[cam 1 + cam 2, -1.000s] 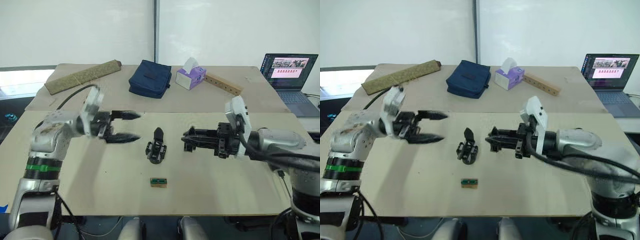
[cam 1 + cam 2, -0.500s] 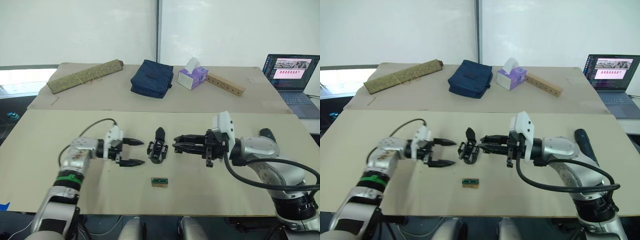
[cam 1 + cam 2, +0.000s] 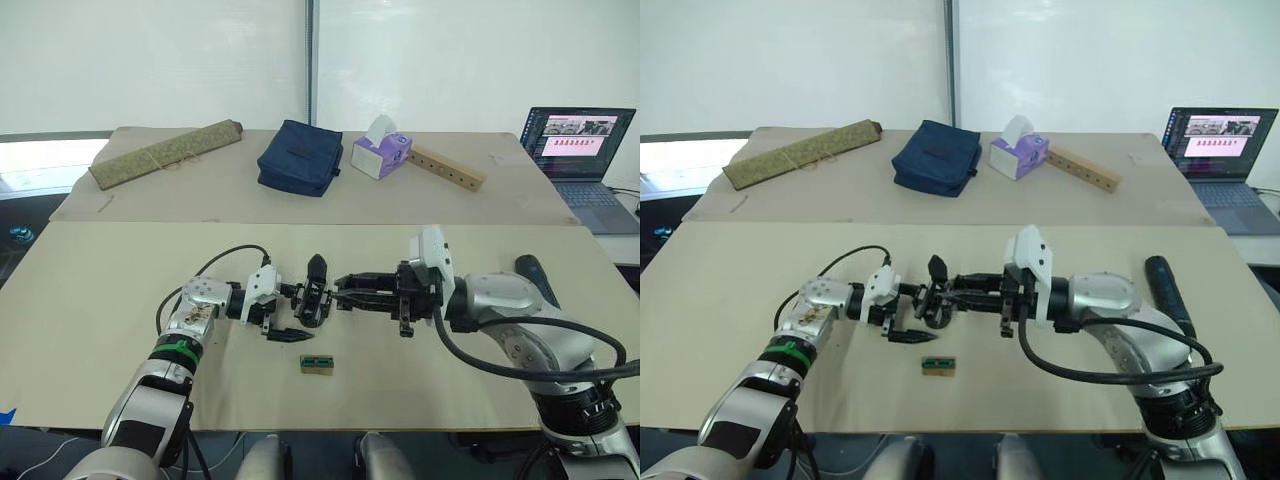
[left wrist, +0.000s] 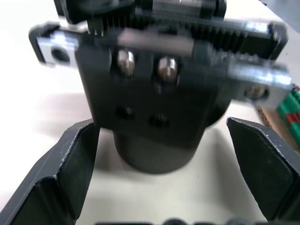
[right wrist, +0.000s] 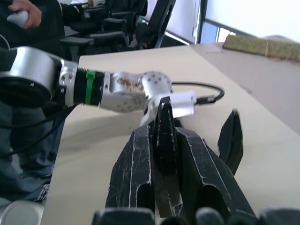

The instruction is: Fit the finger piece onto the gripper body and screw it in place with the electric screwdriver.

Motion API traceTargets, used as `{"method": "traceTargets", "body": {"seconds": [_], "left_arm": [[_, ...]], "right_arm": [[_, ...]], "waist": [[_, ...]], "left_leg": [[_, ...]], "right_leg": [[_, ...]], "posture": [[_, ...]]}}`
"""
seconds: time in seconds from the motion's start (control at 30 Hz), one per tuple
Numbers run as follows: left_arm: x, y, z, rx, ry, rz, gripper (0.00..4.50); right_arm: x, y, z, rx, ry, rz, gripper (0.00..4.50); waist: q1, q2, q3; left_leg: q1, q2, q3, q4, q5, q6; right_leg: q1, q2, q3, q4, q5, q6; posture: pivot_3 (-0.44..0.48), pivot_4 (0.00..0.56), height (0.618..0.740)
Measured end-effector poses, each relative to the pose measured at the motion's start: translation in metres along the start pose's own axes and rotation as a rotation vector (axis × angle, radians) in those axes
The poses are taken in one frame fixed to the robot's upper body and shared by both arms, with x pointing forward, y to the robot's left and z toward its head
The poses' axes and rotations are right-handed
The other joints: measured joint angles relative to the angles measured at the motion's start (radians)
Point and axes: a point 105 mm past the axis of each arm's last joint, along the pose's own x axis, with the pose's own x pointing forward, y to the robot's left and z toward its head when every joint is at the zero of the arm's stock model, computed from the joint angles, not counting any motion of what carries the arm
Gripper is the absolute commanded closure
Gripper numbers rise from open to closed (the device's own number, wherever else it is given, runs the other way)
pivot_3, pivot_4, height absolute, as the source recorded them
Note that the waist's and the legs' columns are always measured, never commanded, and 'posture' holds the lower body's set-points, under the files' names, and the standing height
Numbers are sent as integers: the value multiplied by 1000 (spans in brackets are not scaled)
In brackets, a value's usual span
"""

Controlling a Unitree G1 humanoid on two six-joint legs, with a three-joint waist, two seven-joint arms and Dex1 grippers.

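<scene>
My left gripper point(image 4: 159, 187) spreads wide around the gripper body point(image 3: 314, 297), my right gripper point(image 5: 165, 154) pinches the finger piece point(image 5: 164, 129); a crooked approach could topple the body.

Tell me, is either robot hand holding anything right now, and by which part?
The right gripper pinches the finger piece by its lower end. The left gripper is open around the gripper body.

gripper body point(image 3: 315, 300) (black) mid-table, screwdriver point(image 3: 536, 277) flat

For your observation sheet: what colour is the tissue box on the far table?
Purple, with a white tissue sticking out; the tissue box shows best in the left eye view.
</scene>
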Motion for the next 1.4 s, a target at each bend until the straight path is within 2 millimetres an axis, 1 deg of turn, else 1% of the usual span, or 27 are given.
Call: {"method": "traceTargets", "body": {"seconds": [0.07, 0.27, 0.37, 0.4, 0.43, 0.47, 0.63, 0.83, 1.13, 1.3, 1.4], "left_arm": [[2, 3, 2, 1, -8, 11, 0], [6, 2, 2, -3, -11, 3, 0], [6, 1, 1, -2, -4, -1, 766], [6, 1, 1, 0, 0, -3, 1101], [6, 1, 1, 4, 4, -4, 1694], [7, 1, 1, 9, 6, -4, 2166], [8, 1, 1, 27, 16, -4, 2182], [10, 2, 1, 30, 15, 5, 2182], [10, 1, 0, 32, 13, 13, 2182], [9, 1, 0, 27, 17, 9, 2182], [9, 1, 0, 27, 19, 7, 2182]], "right_arm": [[4, 1, 1, 4, -11, 8, 4187], [13, 2, 4, 1, -9, 27, 4187], [17, -1, 5, 6, -15, 27, 4187], [19, -1, 5, 5, -14, 27, 4187], [21, -3, 4, 8, -11, 28, 4187], [24, -3, 2, 13, -7, 33, 4187], [35, -5, 0, 20, -4, 45, 4187], [46, -6, -13, 41, 23, 49, 4187], [57, -6, -26, 72, 44, 44, 4187], [57, -10, -35, 82, 72, 22, 4187], [57, -10, -35, 82, 73, 21, 4187]], "waist": [[2, 0, 0], [0, 0, 0], [-2, 0, 0], [-2, 0, 0], [-2, 0, 0], [-2, 0, 0], [-1, 0, 0], [-1, 0, 0], [0, 0, 0], [-1, 0, 0], [-1, 0, 0]], "left_leg": [[0, 0, 0, 0, 0, 0], [0, 0, 0, 0, 0, 0], [0, 0, 0, 0, 0, 0], [0, 0, 0, 0, 0, 0], [1, 0, 0, 0, 0, 0], [1, 0, 0, 0, 0, 0], [1, 0, 0, 0, 0, 0], [1, -1, 0, 0, 0, 0], [1, -1, 0, 0, 0, 0], [1, -1, 0, 0, 0, 0], [2, -1, 0, 0, 0, 0]], "right_leg": [[0, -1, 0, 0, 0, 0], [0, 0, 0, 0, 0, 0], [0, 0, 0, 1, 0, 0], [0, 0, 0, 1, 0, 0], [0, 0, 0, 1, 0, 0], [0, 0, 0, 1, 0, 0], [0, 0, 0, 1, 0, 0], [0, 0, 0, 2, 0, 0], [0, 0, 0, 3, 0, 0], [0, 0, 0, 3, 0, 0], [0, 0, 0, 3, 0, 0]], "posture": [[0, 150, 740], [0, 150, 740], [0, 150, 740], [0, 150, 740], [0, 150, 740], [0, 150, 740], [0, 150, 740], [0, 150, 740], [0, 150, 740], [0, 150, 740], [0, 150, 740]]}}
